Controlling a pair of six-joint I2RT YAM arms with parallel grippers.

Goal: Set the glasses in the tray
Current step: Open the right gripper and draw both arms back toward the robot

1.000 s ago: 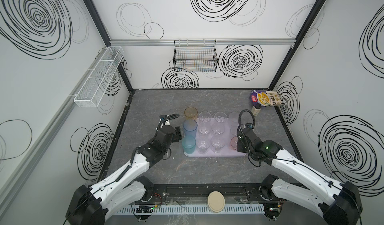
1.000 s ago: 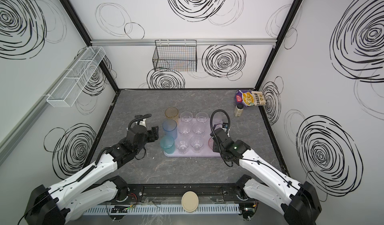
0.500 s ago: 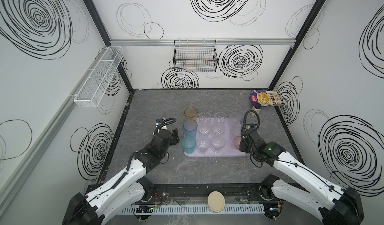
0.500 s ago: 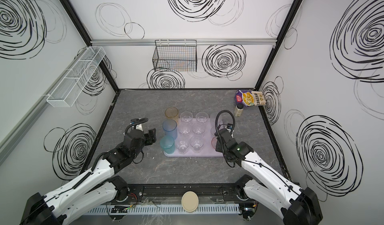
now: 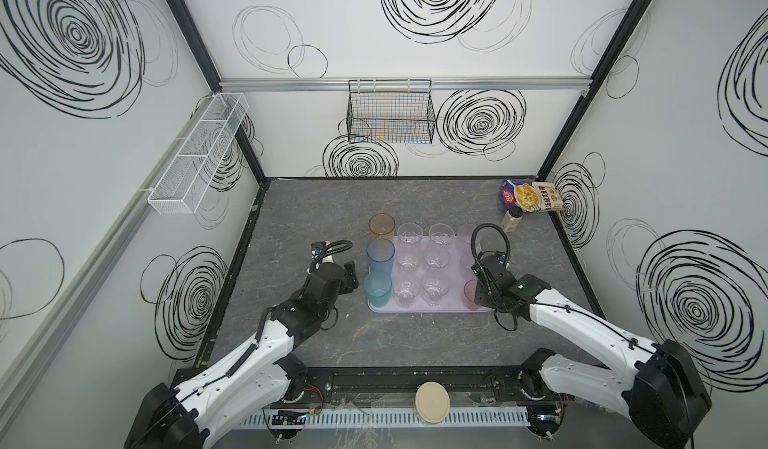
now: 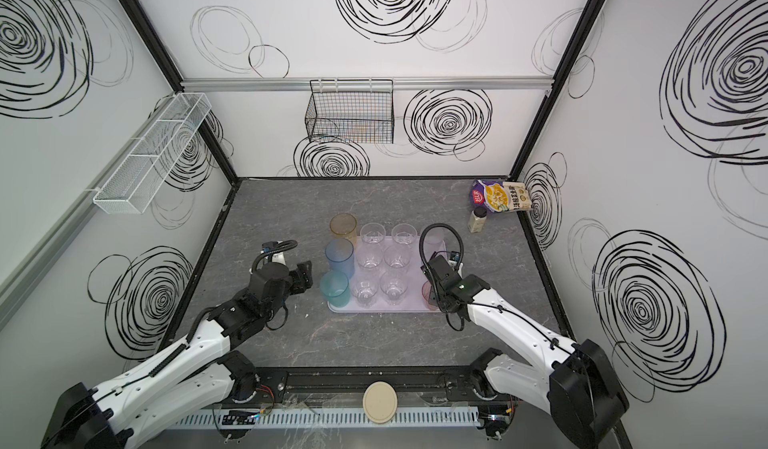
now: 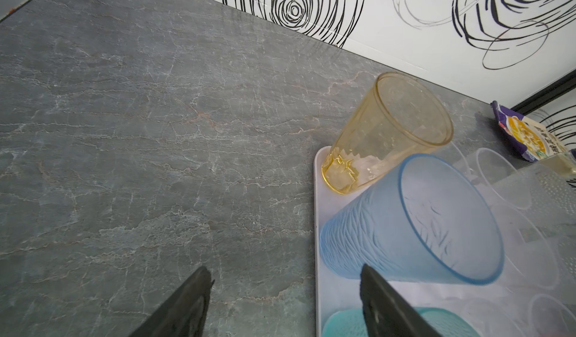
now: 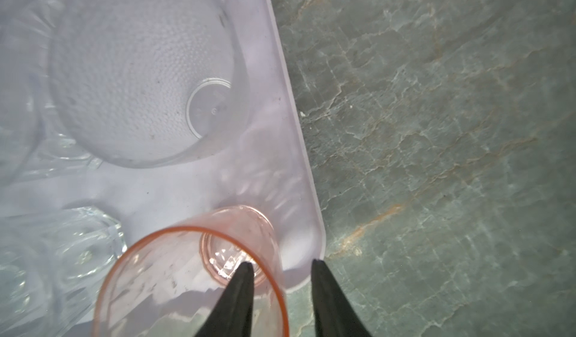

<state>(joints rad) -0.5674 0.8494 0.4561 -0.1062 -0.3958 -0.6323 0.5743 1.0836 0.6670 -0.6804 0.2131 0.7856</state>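
Right wrist view: right gripper (image 8: pixel 281 263) jaws apart, straddling pink glass (image 8: pixel 174 273) rim at tray (image 8: pixel 187 189) corner; a careless withdrawal could snag and tip it. Left gripper (image 7: pixel 285 273) jaws apart, empty.

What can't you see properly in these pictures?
Pink glass: in both top views the right arm covers most of it.
Teal glass: in the left wrist view the bottom edge cuts it off.
Snack bag: its writing is too small to read in both top views.
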